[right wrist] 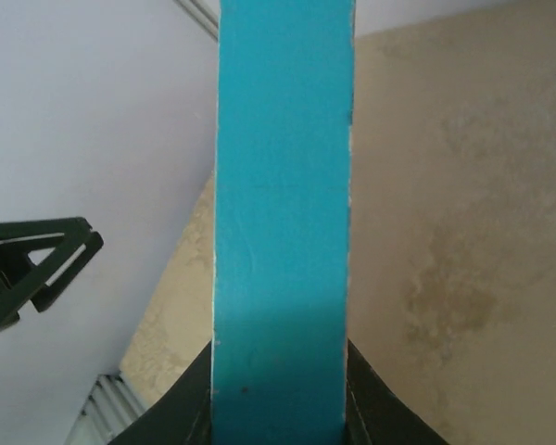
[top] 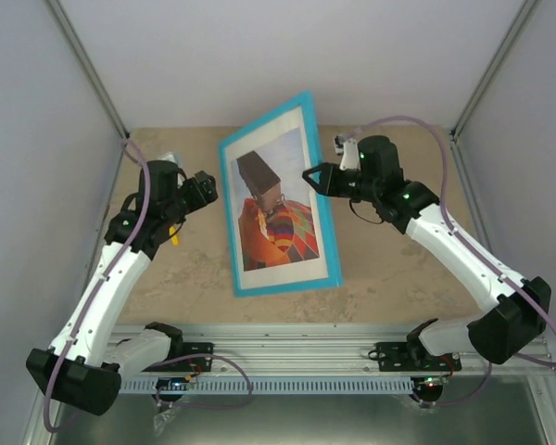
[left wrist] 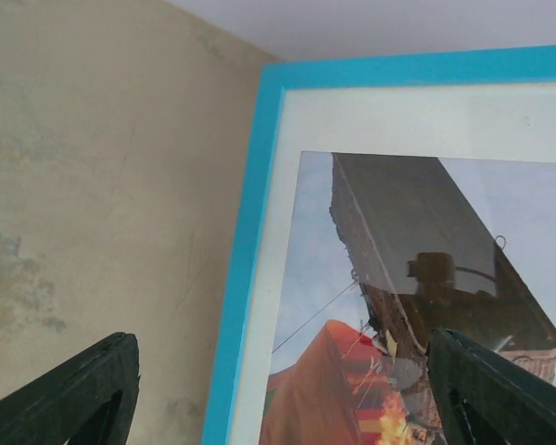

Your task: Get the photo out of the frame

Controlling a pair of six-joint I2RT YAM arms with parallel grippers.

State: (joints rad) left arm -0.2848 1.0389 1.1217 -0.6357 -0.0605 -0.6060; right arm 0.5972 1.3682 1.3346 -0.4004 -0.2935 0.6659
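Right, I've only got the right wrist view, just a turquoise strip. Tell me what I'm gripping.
Observer: The right gripper is shut on the right edge of the frame, partway along it.
Operator: Report whether the photo's out.
Observer: No. The photo sits in the frame, picture side up.
Operator: Give me the left arm.
Observer: The left gripper is open at the frame's left border, jaws spanning it in its own camera.

Glossy photo (top: 276, 221) w/ reflections, smooth matt frame (right wrist: 283, 232), mottled matt table (top: 398, 278)
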